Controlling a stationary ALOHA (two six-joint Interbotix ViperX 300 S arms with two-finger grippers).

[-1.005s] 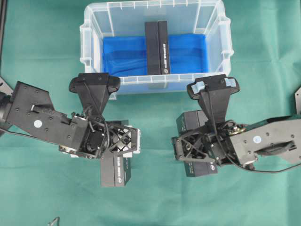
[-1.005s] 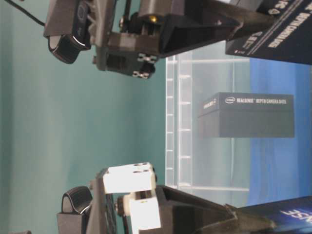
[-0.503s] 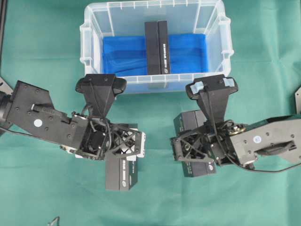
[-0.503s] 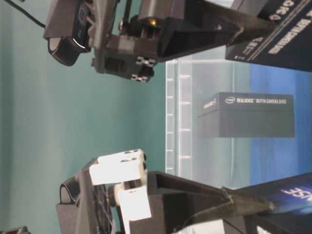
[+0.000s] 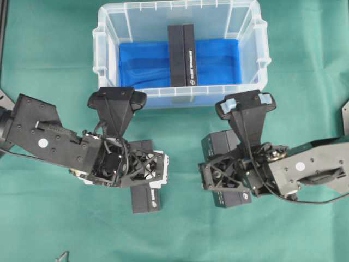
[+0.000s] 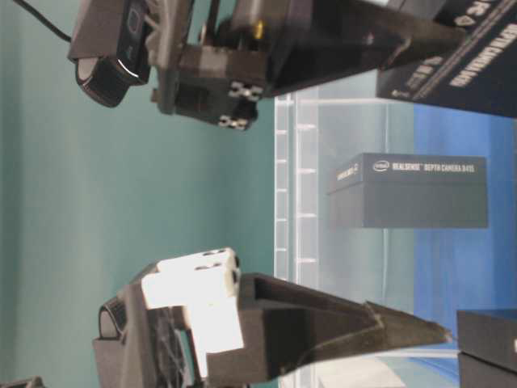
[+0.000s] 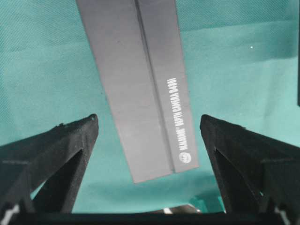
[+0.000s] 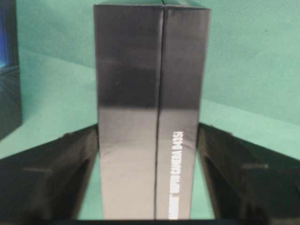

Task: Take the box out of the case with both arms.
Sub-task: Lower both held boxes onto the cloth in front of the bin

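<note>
on the left, the left gripper (image 5: 143, 170) hovered over a black camera box (image 5: 146, 198) that lay on the green cloth (image 5: 54, 218) in front of the case; in the left wrist view its jaws stood wide apart with cloth showing on both sides of the box, so it held nothing; this box seemed already taken out and let go. on the right, the right gripper (image 5: 222, 176) held a second black camera box (image 5: 224, 146) just above the cloth, also outside the case; in the right wrist view the box sat between the jaws with the fingertips against both its sides, so it was still gripped. the clear plastic case (image 5: 102, 27) stood beyond both grippers, with a blue sheet (image 5: 142, 64) on its bottom; one more black box (image 5: 181, 54) remained inside, standing across the middle of the sheet; so, as i judged, two boxes were out and one was left.
</note>
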